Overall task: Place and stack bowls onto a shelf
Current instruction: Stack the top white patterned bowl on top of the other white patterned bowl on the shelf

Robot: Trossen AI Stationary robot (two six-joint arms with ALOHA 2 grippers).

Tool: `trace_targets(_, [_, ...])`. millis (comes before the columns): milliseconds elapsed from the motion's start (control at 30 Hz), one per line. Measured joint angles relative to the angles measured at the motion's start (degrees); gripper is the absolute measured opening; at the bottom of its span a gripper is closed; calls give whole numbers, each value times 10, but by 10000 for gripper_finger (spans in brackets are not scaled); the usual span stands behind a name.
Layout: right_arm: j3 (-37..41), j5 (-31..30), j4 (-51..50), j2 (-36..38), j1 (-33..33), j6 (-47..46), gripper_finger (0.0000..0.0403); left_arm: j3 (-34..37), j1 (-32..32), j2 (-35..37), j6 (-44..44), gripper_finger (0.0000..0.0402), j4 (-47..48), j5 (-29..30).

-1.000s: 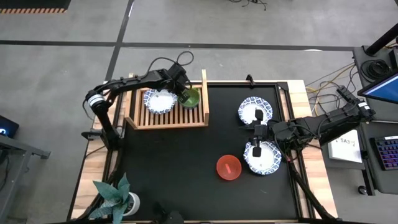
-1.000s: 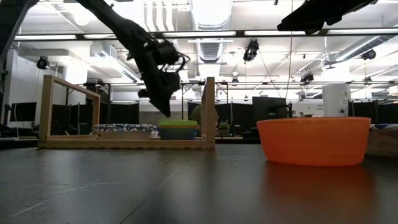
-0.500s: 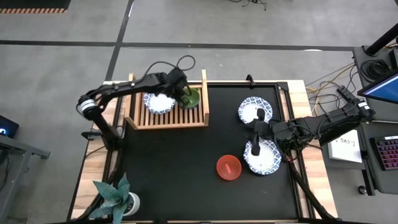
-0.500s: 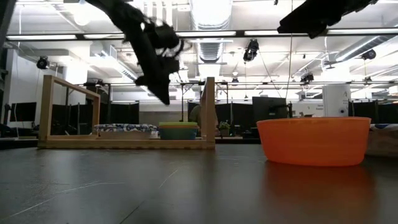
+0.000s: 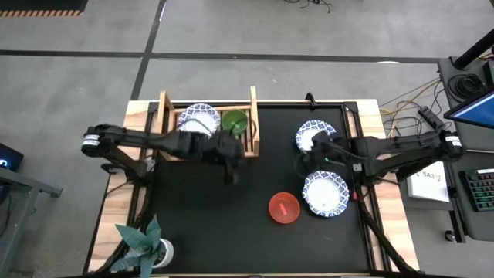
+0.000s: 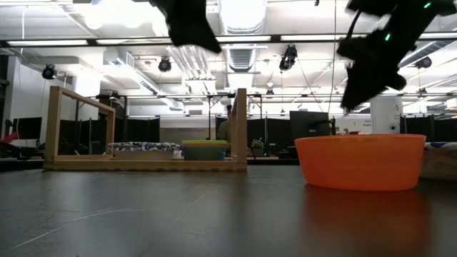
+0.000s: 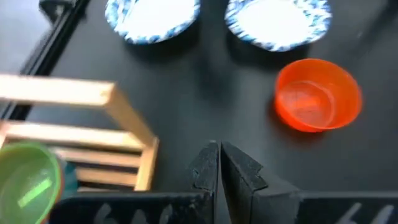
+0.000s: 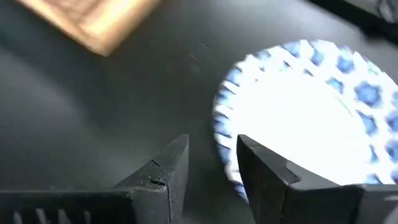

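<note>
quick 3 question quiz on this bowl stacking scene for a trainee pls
1. True or false: the green bowl sits on the shelf.
2. Which bowl lies nearest the red bowl? A) the white bowl by the table's near edge B) the white bowl on the shelf
3. Fill in: the left gripper is ____ and holds nothing.

Key: 1 true; 2 A; 3 shut. The right gripper hangs open beside the other white bowl.
</note>
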State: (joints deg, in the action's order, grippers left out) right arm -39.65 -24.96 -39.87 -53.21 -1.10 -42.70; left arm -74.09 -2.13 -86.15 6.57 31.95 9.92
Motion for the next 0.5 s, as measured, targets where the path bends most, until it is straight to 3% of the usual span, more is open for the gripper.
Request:
trace_targets(167, [-4, 97, -12, -47, -106, 43, 155, -2, -80, 1, 15, 0, -4, 103])
trace_targets(267, [-4, 115, -8, -78, -148, 73, 177, -2, -108, 1, 28, 0, -3, 153])
trace_targets(500, [-4, 150, 26, -143, -181, 113, 205, -2, -128, 1, 46, 0, 10, 166])
